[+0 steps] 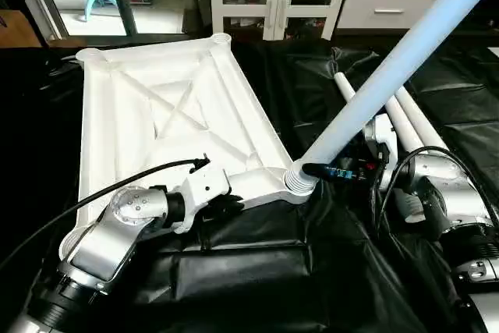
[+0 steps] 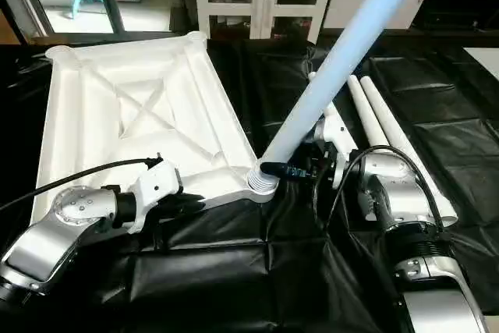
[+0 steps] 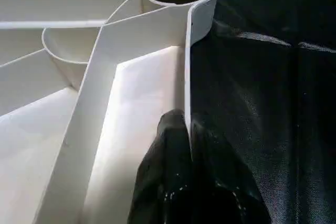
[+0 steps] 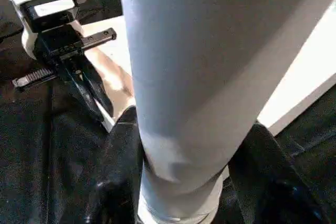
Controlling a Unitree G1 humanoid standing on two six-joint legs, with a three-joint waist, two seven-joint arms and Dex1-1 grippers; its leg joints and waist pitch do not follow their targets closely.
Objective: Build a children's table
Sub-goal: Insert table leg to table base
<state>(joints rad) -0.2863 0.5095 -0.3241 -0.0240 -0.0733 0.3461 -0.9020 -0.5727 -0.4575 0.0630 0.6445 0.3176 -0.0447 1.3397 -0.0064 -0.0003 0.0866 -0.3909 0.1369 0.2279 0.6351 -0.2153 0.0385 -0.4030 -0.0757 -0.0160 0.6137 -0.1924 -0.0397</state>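
Underside up, white tabletop [image 1: 156, 115] lay on black cloth [image 1: 257, 271], X-ribs exposed, round sockets at corners. Left gripper [image 3: 186, 129] clamped shut on near rim, at about 8 o'clock from near-right socket [image 1: 296, 181]. Leg [image 1: 390, 68] seated in that socket, leaning toward 1 o'clock, grasped near its base between right gripper [image 4: 189, 145] fingers. Spare legs [image 1: 409, 126] at 3 o'clock of the tabletop.
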